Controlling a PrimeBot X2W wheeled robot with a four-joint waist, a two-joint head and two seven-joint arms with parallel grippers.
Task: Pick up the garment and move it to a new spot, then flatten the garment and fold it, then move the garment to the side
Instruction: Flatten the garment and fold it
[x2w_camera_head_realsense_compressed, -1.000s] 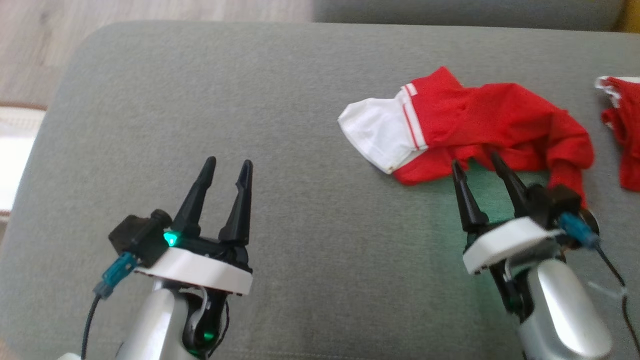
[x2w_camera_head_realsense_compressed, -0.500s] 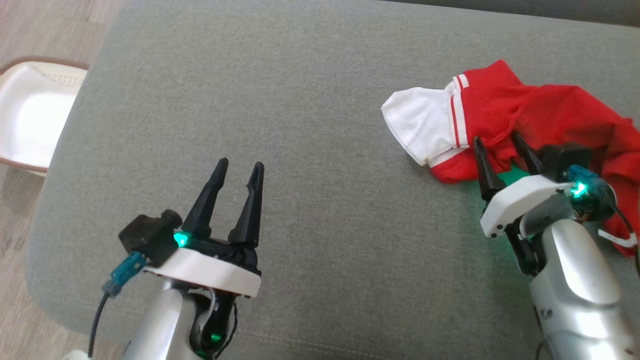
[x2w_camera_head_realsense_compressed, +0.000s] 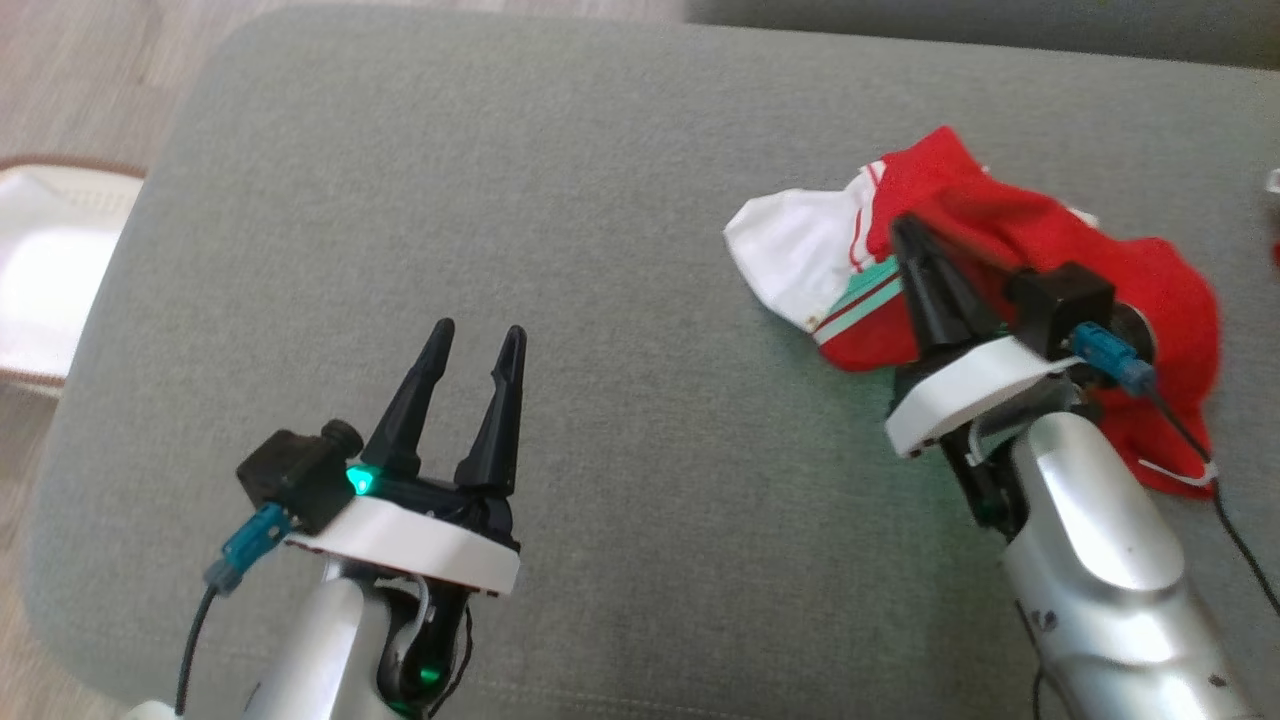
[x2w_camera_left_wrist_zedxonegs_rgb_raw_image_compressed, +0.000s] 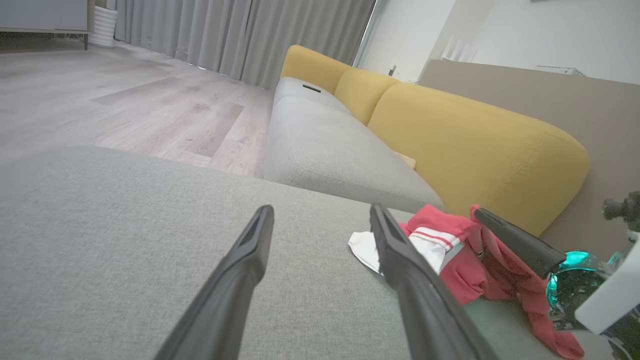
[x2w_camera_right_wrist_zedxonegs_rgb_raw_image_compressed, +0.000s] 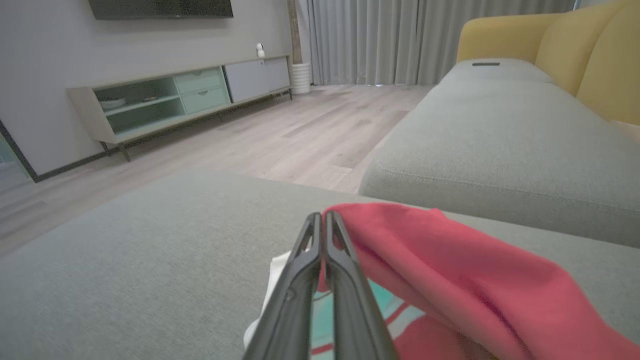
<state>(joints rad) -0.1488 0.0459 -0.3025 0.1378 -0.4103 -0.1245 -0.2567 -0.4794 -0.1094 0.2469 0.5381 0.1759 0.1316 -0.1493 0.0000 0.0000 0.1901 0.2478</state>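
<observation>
The left tool (x2w_camera_head_realsense_compressed: 479, 330) hovers well to the left of the garment (x2w_camera_head_realsense_compressed: 1010, 225), touching nothing. Its two dark fingers (x2w_camera_head_realsense_compressed: 495, 420) are spread apart and point forward, away from the robot. A green light (x2w_camera_head_realsense_compressed: 360, 480) glows at their base, above the white left collar (x2w_camera_head_realsense_compressed: 410, 545) and the silver left forearm (x2w_camera_head_realsense_compressed: 305, 650). The right tool (x2w_camera_head_realsense_compressed: 908, 228) is at the garment's near edge, its fingers pressed together on a red fold and tilted slightly leftward. The right forearm (x2w_camera_head_realsense_compressed: 1100, 560) slants up to the garment from the lower right.
</observation>
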